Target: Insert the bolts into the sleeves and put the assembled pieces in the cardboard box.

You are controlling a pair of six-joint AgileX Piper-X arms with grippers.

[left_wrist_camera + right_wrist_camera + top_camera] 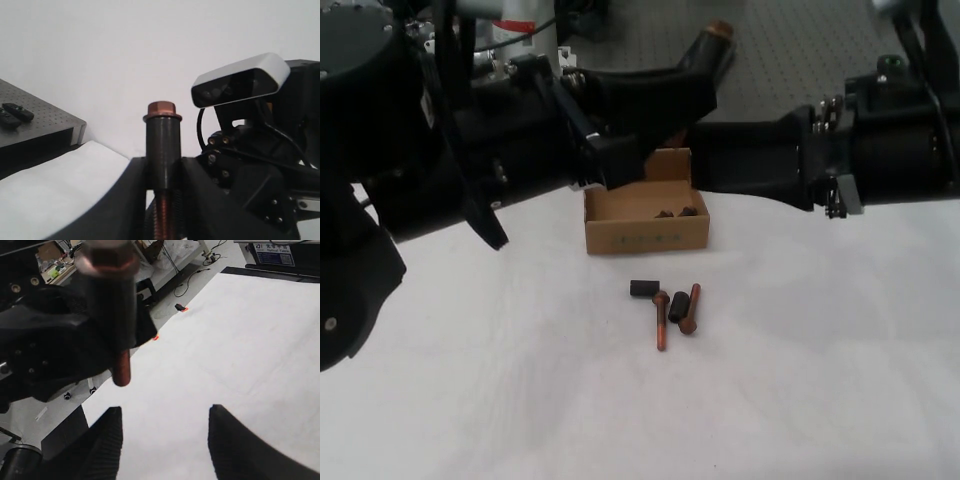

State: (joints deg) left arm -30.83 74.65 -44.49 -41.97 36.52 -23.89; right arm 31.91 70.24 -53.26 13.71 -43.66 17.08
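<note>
**Left pincer (164,167) is gripping a finished piece, with the box drop coming next**

The white-covered table (820,380) is carrying the cardboard box (645,238) at the middle of its far edge, and both arms are hanging raised behind the box. The left pincer is clamping its fingers (137,172) on the black sleeve (163,145). The copper bolt (161,111) is sitting through that sleeve, with its head on top and its thread showing below. The right pincer (165,412) is facing that piece from near by, its fingers standing apart with nothing between them.

Inside the box, dark pieces (680,212), seemingly finished ones, are lying by the near wall. In front of the box, one loose sleeve (641,288), a second sleeve (678,305), one loose bolt (661,322) and another bolt (693,303) are lying close together.

Insertion is looking complete for the held piece, so carrying it to the box appears to be the step in hand. The next move is calling for the left pincer to come low over the box opening and keep the bolt head up. The grip is on the sleeve alone, so tipping the piece could be letting the bolt slide out. Two pairs are waiting after that.
</note>
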